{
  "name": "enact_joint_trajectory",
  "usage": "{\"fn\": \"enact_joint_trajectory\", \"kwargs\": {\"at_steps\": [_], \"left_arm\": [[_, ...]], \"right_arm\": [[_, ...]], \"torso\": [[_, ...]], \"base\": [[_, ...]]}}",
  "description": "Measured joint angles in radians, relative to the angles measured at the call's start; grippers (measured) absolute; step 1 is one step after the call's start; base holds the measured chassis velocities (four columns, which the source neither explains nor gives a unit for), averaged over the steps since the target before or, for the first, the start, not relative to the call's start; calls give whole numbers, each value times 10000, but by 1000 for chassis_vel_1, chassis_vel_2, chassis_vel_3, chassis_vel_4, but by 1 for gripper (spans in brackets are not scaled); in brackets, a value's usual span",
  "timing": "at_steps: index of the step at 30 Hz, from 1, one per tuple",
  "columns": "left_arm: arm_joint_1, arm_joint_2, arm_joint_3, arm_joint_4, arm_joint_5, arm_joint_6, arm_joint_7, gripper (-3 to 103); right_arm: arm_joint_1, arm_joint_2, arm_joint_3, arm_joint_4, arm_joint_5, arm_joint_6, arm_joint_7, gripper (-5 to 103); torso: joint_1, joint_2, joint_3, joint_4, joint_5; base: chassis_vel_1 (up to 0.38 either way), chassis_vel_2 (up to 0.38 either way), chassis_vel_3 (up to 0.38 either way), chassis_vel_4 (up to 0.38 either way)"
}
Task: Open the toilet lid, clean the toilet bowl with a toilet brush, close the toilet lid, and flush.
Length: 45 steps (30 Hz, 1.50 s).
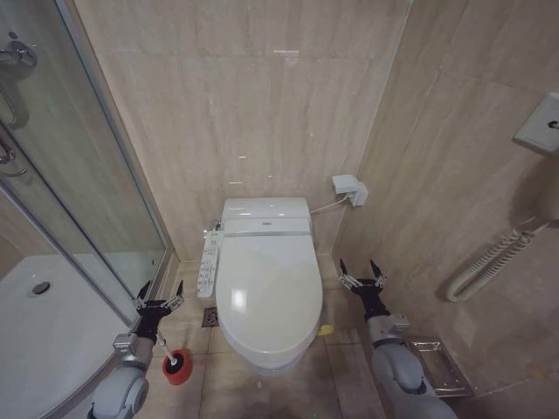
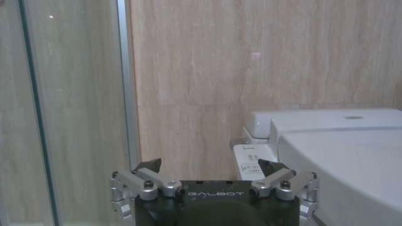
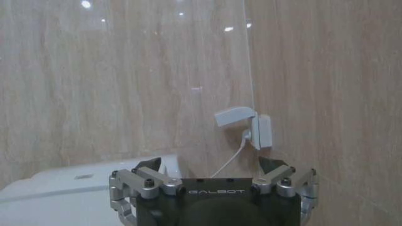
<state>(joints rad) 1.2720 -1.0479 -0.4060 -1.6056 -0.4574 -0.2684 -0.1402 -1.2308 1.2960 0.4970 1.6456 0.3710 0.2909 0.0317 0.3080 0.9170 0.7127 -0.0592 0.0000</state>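
Note:
The white toilet lid (image 1: 266,292) lies shut over the toilet bowl (image 1: 278,364), with the seat unit (image 1: 265,216) behind it against the wall. On the floor left of the bowl stands the red holder (image 1: 177,367) with the toilet brush's thin white handle (image 1: 166,350) sticking up from it. My left gripper (image 1: 161,295) hovers open just above and left of the holder, beside the shower glass. My right gripper (image 1: 362,273) is open to the right of the bowl, holding nothing. The lid's edge (image 2: 351,160) appears beside the left gripper (image 2: 210,165) in the left wrist view.
A glass shower door (image 1: 79,201) and white shower tray (image 1: 44,340) close off the left. A long button panel (image 1: 209,266) runs along the bowl's left side. A wall socket box (image 1: 349,188) (image 3: 248,125) and a coiled hose (image 1: 489,262) sit right. A floor drain (image 1: 210,317) lies near the bowl.

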Motion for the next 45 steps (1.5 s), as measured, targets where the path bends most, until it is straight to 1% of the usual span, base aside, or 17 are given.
{"fn": "enact_joint_trajectory", "kwargs": {"at_steps": [45], "left_arm": [[0,0,0,0,0,0,0,100]], "right_arm": [[2,-1,0,2,2,-1,-1,100]], "torso": [[0,0,0,0,0]], "base": [[0,0,0,0]]}}
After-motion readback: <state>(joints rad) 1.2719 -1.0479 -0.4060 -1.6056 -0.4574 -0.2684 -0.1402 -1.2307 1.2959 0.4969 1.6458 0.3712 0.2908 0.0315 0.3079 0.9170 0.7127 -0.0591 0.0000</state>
